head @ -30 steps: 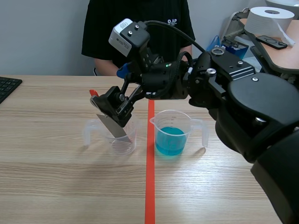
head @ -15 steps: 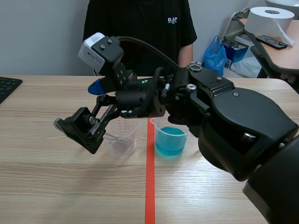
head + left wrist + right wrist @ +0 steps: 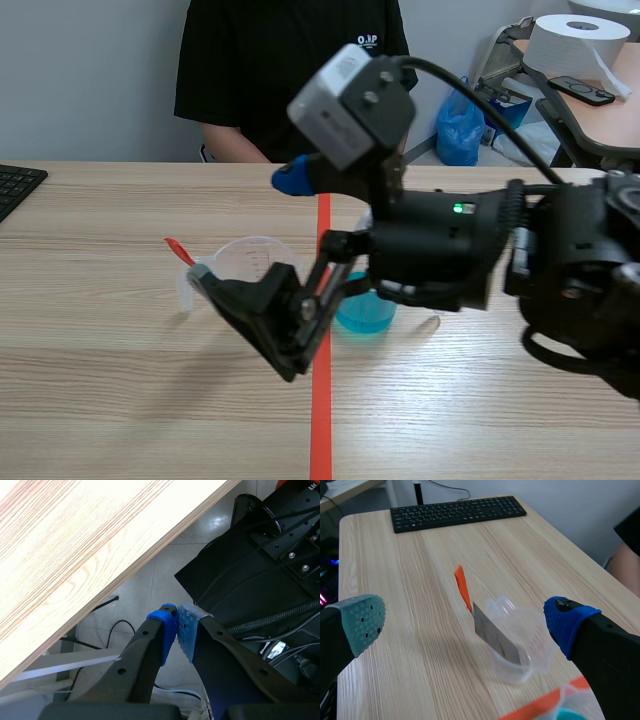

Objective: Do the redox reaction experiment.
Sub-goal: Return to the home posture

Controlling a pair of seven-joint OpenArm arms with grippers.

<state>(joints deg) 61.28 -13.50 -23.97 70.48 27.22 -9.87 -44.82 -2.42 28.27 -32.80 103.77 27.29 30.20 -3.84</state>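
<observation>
- Far left of the bench: keyboard, well apart from the cups.
- Left gripper: not in the scene view. In its own wrist view, fingers pressed together on nothing. Hanging off the bench edge, over the floor. No part in the work at hand, by the look of it.
- Metal strip: tilted in the clear cup. Lower part inside, leaning on the rim, orange-red end poking out past the rim toward the keyboard side.
- Handling, as a guess: thin, stiff, light, with bare metal likely slick against soft pads. Best hold on the orange-red end, pads flat on the two broad faces, not on the edges.
- Clear cup: just left of the tape line, nothing but the strip seen in it. Thin plastic, light, probably easy to tip if the strip drags on the rim. Safer to lift along the strip's own lean.
- Right gripper: fingers spread wide, holding nothing, hovering on the robot's side of the clear cup. Grey-green pad to one side of the strip, blue pad to the other, neither touching.
- Cup of blue liquid: just right of the tape line, partly hidden behind the right arm. Spill risk if knocked.
- Behind the bench: person in a black shirt.
- Far right, off the bench: paper roll.
</observation>
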